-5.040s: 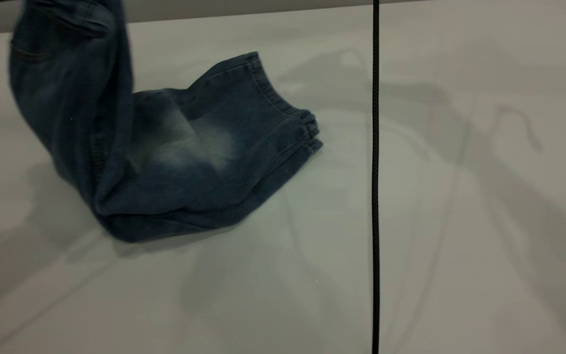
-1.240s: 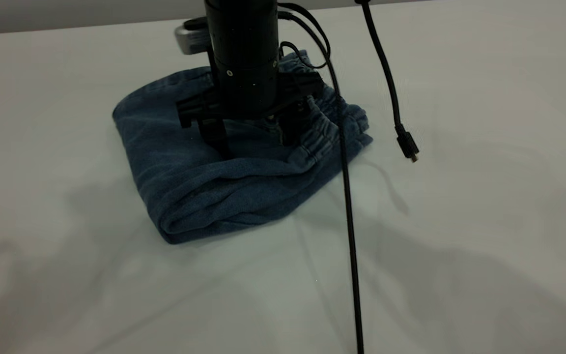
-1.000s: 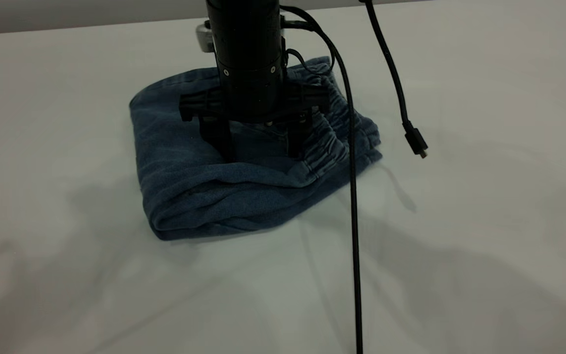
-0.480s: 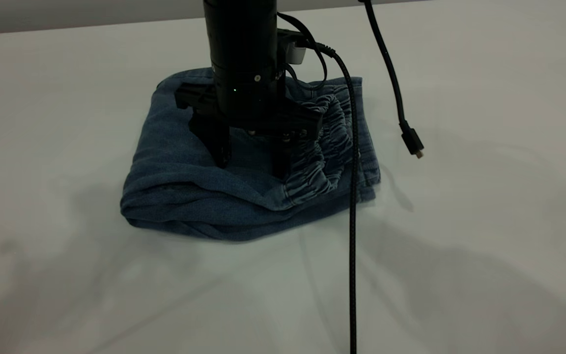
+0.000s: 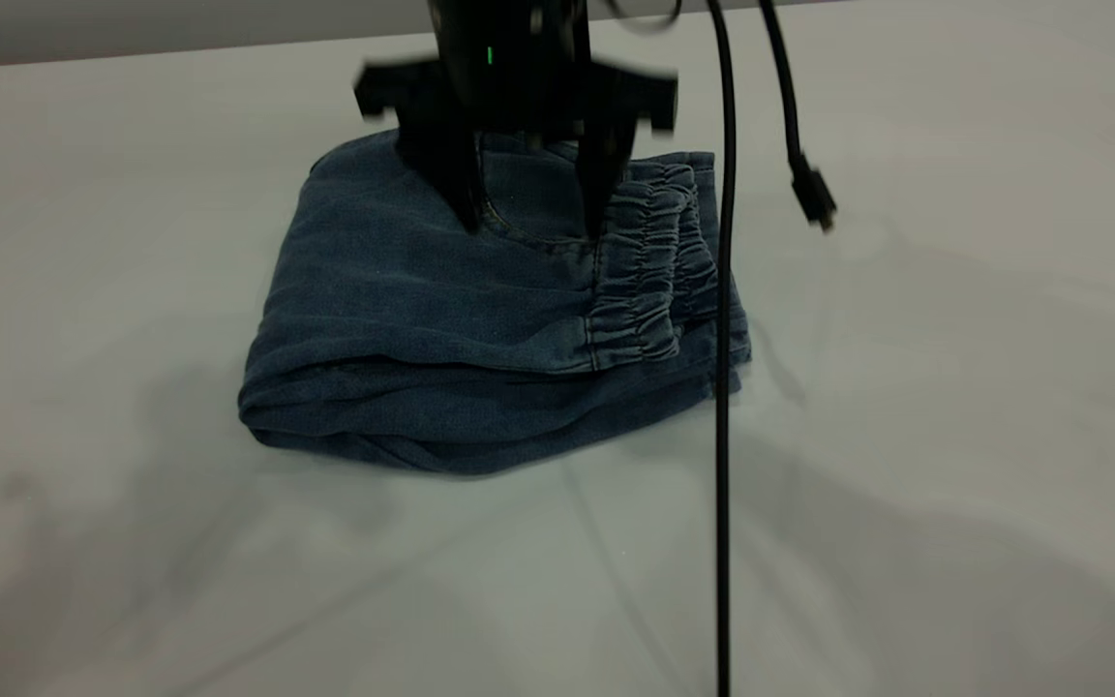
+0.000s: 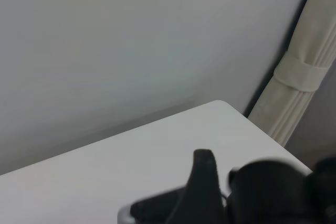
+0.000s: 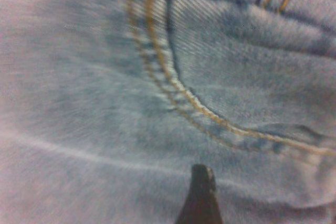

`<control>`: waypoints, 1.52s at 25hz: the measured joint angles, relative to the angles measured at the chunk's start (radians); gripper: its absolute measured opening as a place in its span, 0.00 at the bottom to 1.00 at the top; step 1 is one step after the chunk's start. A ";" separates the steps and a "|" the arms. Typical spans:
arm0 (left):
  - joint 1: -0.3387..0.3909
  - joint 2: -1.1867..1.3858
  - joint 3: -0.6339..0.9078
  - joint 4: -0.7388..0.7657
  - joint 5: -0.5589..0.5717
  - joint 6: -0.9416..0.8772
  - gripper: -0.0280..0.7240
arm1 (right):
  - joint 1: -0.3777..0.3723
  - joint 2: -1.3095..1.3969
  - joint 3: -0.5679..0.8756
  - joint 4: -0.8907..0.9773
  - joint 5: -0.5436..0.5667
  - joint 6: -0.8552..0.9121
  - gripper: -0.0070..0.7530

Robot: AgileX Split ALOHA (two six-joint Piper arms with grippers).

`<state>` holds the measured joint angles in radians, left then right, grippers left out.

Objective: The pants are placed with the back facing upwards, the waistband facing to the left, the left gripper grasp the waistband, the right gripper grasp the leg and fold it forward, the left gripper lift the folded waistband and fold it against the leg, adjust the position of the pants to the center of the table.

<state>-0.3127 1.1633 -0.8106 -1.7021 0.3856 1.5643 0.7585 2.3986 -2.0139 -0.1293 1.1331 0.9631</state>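
Observation:
The pants (image 5: 422,310) lie folded into a compact blue denim bundle on the white table (image 5: 954,407). The ruched waistband (image 5: 649,261) sits on top at the bundle's right side. The leg is folded underneath and mostly hidden. My right gripper (image 5: 530,218) hangs open just above the bundle's far part, holding nothing. In the right wrist view one dark fingertip (image 7: 202,182) points at the pants (image 7: 105,103) near a curved pocket seam. The left gripper is outside the exterior view; in the left wrist view one dark finger (image 6: 202,182) shows above the table (image 6: 131,156).
A black cable (image 5: 722,436) hangs straight down in front of the bundle's right edge. A second cable ends in a loose plug (image 5: 814,198) right of the waistband. A wall and a tied pale curtain (image 6: 304,87) stand beyond the table corner.
The right gripper, pressing open on the bundle a second ago, turned and slid it slightly rightward, then lifted off. The pants now lie still. The cables swung a little.

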 joint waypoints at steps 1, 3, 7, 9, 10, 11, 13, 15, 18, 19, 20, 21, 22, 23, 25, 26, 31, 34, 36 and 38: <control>0.000 0.000 0.000 0.000 0.000 0.000 0.78 | 0.000 -0.020 -0.001 -0.007 0.001 -0.028 0.69; 0.000 0.000 0.000 0.001 0.000 0.001 0.78 | 0.000 -0.062 -0.016 -0.028 0.010 -0.086 0.69; 0.000 -0.006 0.000 0.033 -0.001 0.006 0.78 | 0.000 -0.142 -0.073 -0.040 0.052 -0.282 0.69; 0.000 -0.020 0.000 0.068 -0.004 0.006 0.78 | 0.000 -0.186 -0.104 -0.033 0.091 -0.412 0.69; 0.001 -0.031 0.000 0.092 -0.006 0.010 0.78 | 0.000 -0.208 -0.118 -0.031 0.096 -0.470 0.69; 0.001 -0.045 0.000 0.117 -0.018 0.010 0.78 | 0.000 -0.227 -0.128 -0.031 0.094 -0.541 0.69; 0.001 -0.076 0.000 0.169 -0.053 -0.006 0.78 | 0.000 -0.275 -0.129 -0.011 0.095 -0.687 0.69; 0.001 -0.114 0.000 0.233 -0.089 -0.051 0.78 | 0.000 -0.317 -0.128 0.037 0.095 -0.809 0.69; 0.001 -0.169 0.000 0.349 -0.103 -0.154 0.78 | 0.001 -0.392 -0.128 0.110 0.095 -0.946 0.69; 0.001 -0.189 0.000 0.386 -0.093 -0.190 0.78 | 0.001 -0.420 -0.126 0.129 0.094 -0.984 0.69; 0.001 -0.206 0.000 0.434 -0.080 -0.236 0.78 | 0.001 -0.451 -0.122 0.149 0.093 -1.019 0.69; 0.001 -0.226 0.000 0.491 -0.061 -0.289 0.78 | 0.001 -0.485 -0.112 0.164 0.093 -1.049 0.69; 0.001 -0.248 0.000 0.543 -0.039 -0.335 0.78 | 0.001 -0.515 -0.098 0.176 0.093 -1.083 0.69; 0.001 -0.269 0.000 0.611 -0.016 -0.397 0.78 | 0.001 -0.553 -0.082 0.183 0.093 -1.111 0.69; 0.001 -0.308 0.000 0.767 0.037 -0.540 0.78 | 0.001 -0.630 -0.032 0.182 0.092 -1.142 0.69; 0.001 -0.329 0.000 0.837 0.076 -0.610 0.78 | 0.001 -0.676 0.001 0.182 0.092 -1.154 0.69; 0.001 -0.431 0.000 1.245 0.301 -1.047 0.78 | 0.001 -0.909 0.195 0.181 0.090 -1.162 0.69; 0.001 -0.497 0.000 1.445 0.450 -1.267 0.78 | 0.001 -1.042 0.320 0.184 0.089 -1.154 0.69; 0.001 -0.536 0.000 1.545 0.531 -1.384 0.78 | 0.001 -1.122 0.409 0.192 0.089 -1.146 0.69; 0.001 -0.576 0.002 1.607 0.606 -1.460 0.78 | 0.001 -1.204 0.497 0.219 0.089 -1.139 0.69</control>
<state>-0.3115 0.5875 -0.8085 -0.0952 0.9914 0.1040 0.7592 1.1942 -1.5173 0.0896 1.2222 -0.1758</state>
